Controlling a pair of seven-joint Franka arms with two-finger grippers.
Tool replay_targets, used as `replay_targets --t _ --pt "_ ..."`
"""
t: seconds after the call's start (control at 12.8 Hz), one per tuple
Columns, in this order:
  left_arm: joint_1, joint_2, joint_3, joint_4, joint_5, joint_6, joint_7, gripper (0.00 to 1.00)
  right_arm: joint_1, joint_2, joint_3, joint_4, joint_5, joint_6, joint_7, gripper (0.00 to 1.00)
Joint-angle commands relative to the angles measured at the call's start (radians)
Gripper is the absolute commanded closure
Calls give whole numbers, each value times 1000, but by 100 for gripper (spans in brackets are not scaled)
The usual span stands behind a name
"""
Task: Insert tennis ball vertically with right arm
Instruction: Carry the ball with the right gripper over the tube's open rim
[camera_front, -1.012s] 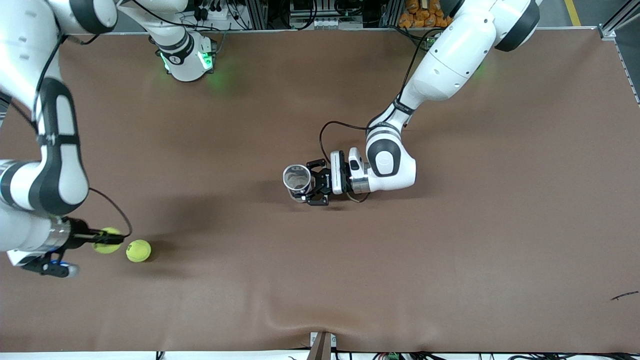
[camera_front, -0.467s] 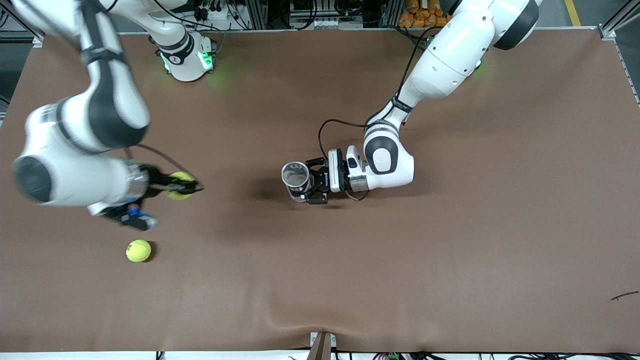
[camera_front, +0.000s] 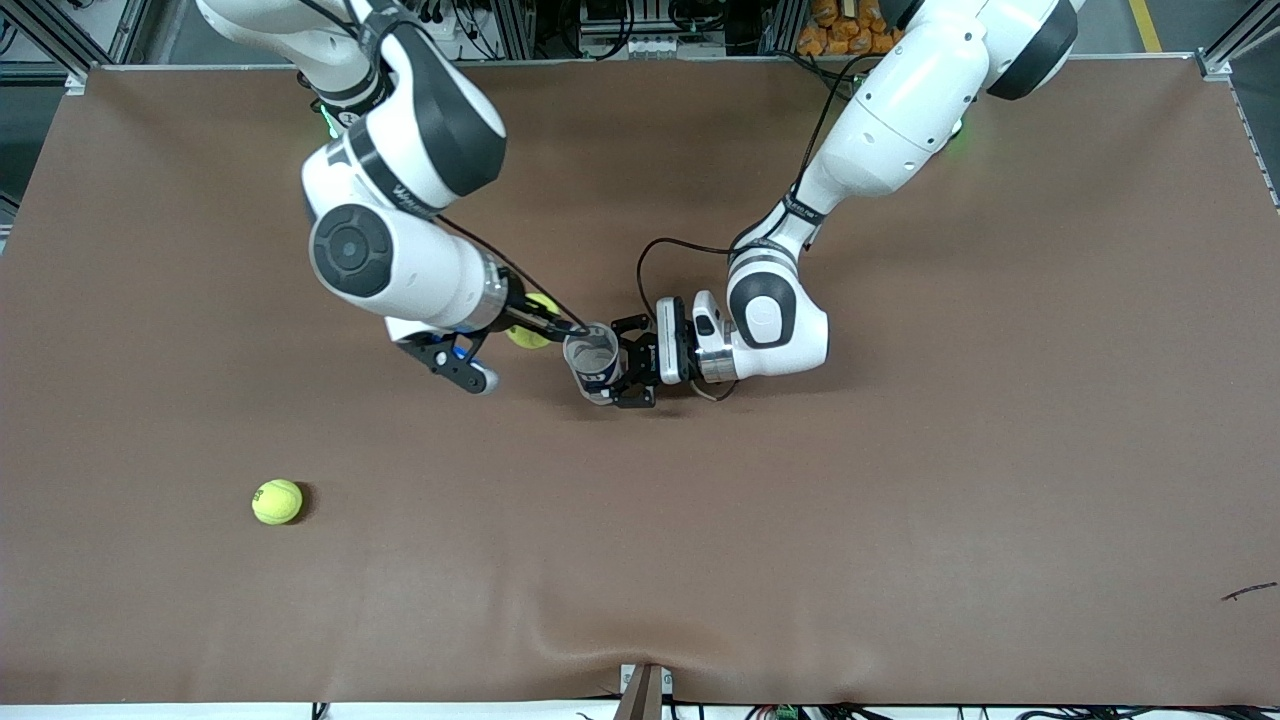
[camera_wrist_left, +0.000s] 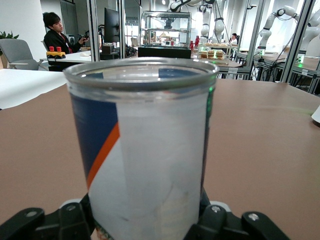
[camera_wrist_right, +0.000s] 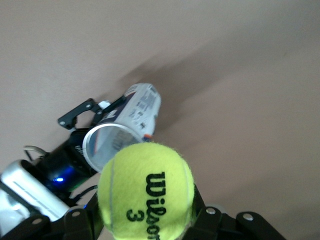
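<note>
The right gripper (camera_front: 545, 328) is clamped on a tennis ball (camera_front: 530, 333), the yellow felt showing between its black fingers (camera_wrist_right: 200, 210); in the right wrist view the ball (camera_wrist_right: 146, 190) bears dark lettering and a numeral. It hangs in the air just beside the open mouth of a clear can (camera_front: 592, 360), toward the right arm's end of the table. The right arm (camera_front: 400, 200) reaches in from its base at the top of the front view.

The left gripper (camera_front: 622, 365) grips the can about its wall, holding it upright with the rim upward; the left wrist view shows the can (camera_wrist_left: 145, 150) with a blue, orange and white label, between the gripper's fingers (camera_wrist_left: 75, 220).

A second ball (camera_front: 277, 501) lies on the brown table (camera_front: 900, 500), well apart from the can, nearer the front camera and toward the right arm's end.
</note>
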Motion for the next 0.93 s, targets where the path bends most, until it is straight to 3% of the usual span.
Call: replay_targets --t 0.0,0.55,0.62,0.7,0.78,0.86 --pt "-10 -6 7 -26 -17 41 23 27 40 30 -14 -16 31 90 85 55" --pt "-10 -4 5 -26 -17 41 34 27 95 99 -16 -13 31 180 196 47" --pt "-10 -4 7 -26 -17 41 34 26 100 100 -14 -13 31 178 219 41" --pt "-10 -4 7 -26 -17 41 34 26 100 100 -16 -13 31 174 231 10" --pt "-10 -4 7 -26 -17 41 34 25 98 99 -16 -13 31 172 236 0" --pt "-10 -4 7 -26 -17 41 34 24 97 99 -16 -13 31 171 237 0"
